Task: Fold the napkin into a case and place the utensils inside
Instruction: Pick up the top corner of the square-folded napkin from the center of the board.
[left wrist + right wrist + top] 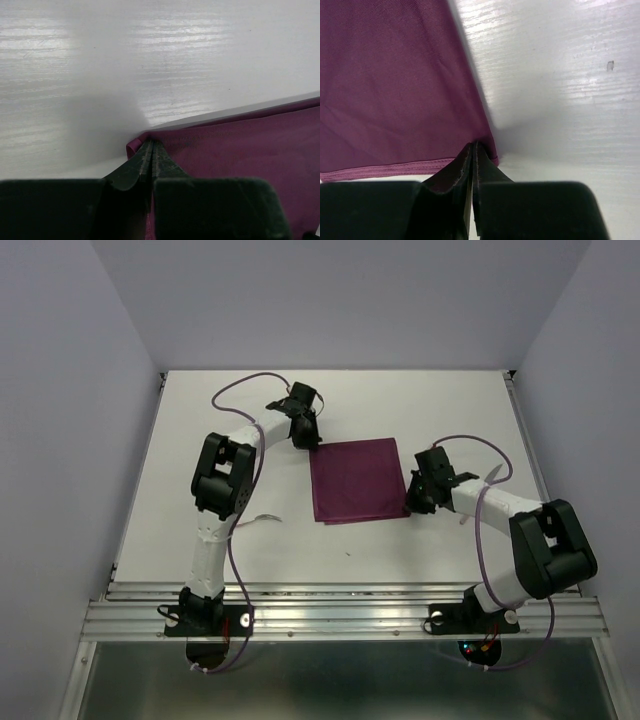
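Two grippers, one cloth: left gripper (312, 445) is clamped on the far-left corner of the napkin (358, 480), and right gripper (408, 504) is pinched tight on the near-right corner, so it's held by opposite corners.
Where it sits: napkin lies flat and roughly square around the middle of the table (440, 410), well away from all four edges.
Step, my guess: the napkin is already folded, and its corners are being straightened. There's a case shape already but no utensils in it.
How I'd do it: lift both corners only a little, move the arms together, and keep the cloth lightly taut so it doesn't sag or bunch. Line up the edges before letting go, then press the crease flat.
Watch out: both grips are right at the very tips, so a sharp tug could pull a corner free.
Cloth: thin, soft, dark burgundy-purple with a fine matte weave. The right wrist view shows a stitched hem along the near edge. I can't tell for sure how many layers there are.
Table top: white, with faint streaky grain and some glare. It looks slick, so the napkin may slide.
Fingers (135, 170): dark, tapering to thin flat tips.
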Action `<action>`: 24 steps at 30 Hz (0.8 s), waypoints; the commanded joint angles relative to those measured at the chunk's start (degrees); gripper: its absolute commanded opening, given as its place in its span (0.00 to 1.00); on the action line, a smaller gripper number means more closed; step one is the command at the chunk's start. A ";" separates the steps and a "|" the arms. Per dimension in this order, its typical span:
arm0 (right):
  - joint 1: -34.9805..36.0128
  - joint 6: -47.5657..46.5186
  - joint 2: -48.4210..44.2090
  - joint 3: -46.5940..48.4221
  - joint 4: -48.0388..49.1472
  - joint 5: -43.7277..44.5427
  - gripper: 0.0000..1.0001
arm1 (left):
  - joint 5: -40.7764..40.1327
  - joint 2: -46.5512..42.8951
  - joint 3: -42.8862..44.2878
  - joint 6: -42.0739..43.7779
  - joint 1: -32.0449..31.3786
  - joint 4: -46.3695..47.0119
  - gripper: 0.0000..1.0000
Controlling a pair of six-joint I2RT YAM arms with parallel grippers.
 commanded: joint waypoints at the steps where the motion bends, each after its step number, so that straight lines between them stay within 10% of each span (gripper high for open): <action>1: 1.46 -1.43 -3.82 5.16 -3.41 2.58 0.09 | -0.70 -4.78 2.08 0.90 0.05 -3.83 0.13; 11: 18.49 -4.68 1.08 17.65 -7.02 10.92 0.36 | -8.17 -19.73 3.23 3.10 0.84 -8.40 0.51; 24: 32.13 -7.85 16.21 29.96 -5.35 14.19 0.49 | -9.05 -38.02 -18.57 0.64 14.37 -6.03 0.54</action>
